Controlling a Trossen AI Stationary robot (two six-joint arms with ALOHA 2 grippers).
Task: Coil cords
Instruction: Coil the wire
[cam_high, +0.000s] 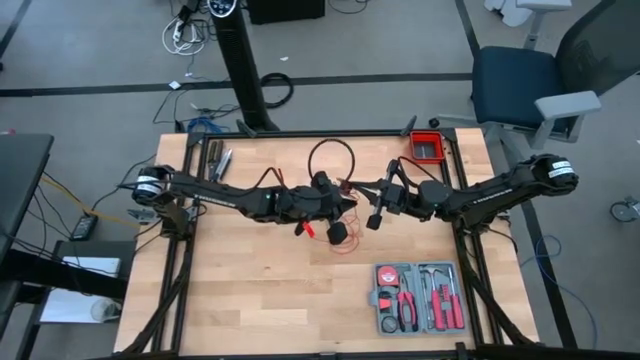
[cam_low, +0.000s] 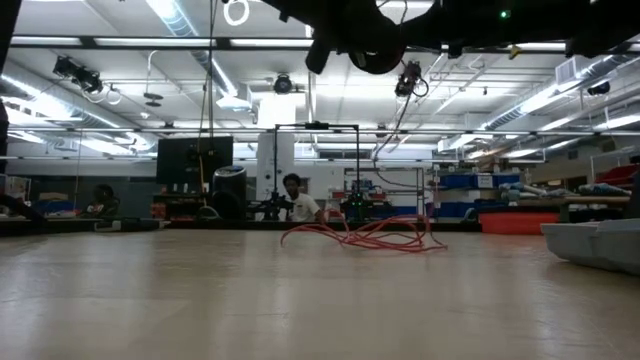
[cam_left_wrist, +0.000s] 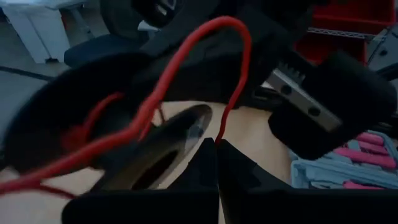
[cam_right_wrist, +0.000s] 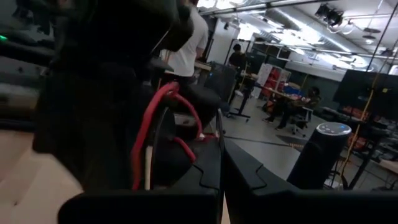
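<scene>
Above the wooden table (cam_high: 260, 280), both dark arms meet near its middle, and much stays hard to read: from the low view only their undersides show, cut off at the picture's upper edge, and in both wrist views blurred black hardware crowds the frame. The left gripper (cam_left_wrist: 217, 163) has its fingers pressed together on the red cord (cam_left_wrist: 239, 68), which rises from the fingertips in a thin arc and loops over the dark parts beyond. The right gripper (cam_right_wrist: 221, 163) is likewise closed, with red strands running just beside its fingers; whether it pinches one cannot be told. The rest of the cord lies as a small loose tangle on the tabletop below the grippers, thread-thin and bright. A grey tool case (cam_high: 420, 297) sits well apart, near the table's corner.
</scene>
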